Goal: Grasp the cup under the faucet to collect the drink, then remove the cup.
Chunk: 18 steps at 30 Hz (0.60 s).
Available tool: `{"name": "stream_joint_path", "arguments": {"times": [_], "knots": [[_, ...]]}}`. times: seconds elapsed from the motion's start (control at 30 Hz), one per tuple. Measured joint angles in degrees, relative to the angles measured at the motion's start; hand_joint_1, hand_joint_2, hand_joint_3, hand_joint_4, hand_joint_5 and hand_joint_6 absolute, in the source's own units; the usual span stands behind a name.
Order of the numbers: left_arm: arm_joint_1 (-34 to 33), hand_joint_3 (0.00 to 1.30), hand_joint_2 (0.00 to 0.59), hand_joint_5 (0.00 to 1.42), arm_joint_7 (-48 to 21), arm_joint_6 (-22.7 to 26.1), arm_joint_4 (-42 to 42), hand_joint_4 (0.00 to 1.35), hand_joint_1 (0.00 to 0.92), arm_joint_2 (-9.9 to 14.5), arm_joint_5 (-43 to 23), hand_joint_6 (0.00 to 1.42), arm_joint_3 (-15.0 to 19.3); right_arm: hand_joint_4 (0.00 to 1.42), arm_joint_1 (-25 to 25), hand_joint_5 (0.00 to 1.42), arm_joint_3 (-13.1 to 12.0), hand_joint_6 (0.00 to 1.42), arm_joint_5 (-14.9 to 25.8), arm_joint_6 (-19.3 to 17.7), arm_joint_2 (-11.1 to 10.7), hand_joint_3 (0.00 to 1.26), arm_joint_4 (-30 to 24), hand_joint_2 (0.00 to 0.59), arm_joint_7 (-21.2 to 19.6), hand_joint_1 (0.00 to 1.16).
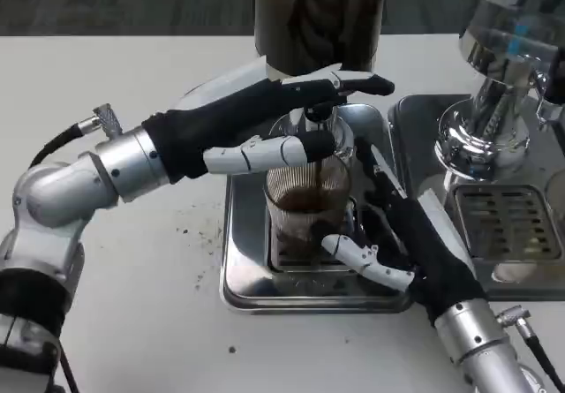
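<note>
My right hand [402, 234] is open beside the ribbed cup [307, 200] on the steel drip tray [243, 274]; my left hand [265, 119] presses the faucet [320, 115], over a speckled white table [132, 66].

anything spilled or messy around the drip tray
Yes: dark specks lie scattered on the white table just left of the metal drip tray, like spilled grounds or droplets. The ribbed glass cup stands upright under the faucet, filling.
</note>
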Motion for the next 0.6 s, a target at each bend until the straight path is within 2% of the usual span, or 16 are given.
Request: {"name": "stream_joint_path", "arguments": {"times": [0.27,0.5,0.6], "knots": [[0.4,0.18,0.149,0.00,-0.5,1.1,-0.7,0.07,0.000,0.0,-1.3,0.00,0.1,0.00,0.0,0.00,0.1,0.10,0.0,0.0,0.2,0.00,0.0,0.233,0.3,0.59],[1.0,0.19,0.165,0.00,-2.9,4.4,-1.7,0.09,0.000,-0.3,-5.1,0.00,0.7,0.00,0.0,0.00,0.2,0.10,0.0,0.0,0.3,0.00,0.0,0.233,0.8,0.59],[1.3,0.21,0.151,0.02,-4.1,5.8,-1.9,0.11,0.000,-0.9,-6.7,0.01,1.7,0.00,0.0,0.00,0.2,0.10,0.0,0.0,0.4,0.00,0.0,0.234,0.8,0.59]]}}
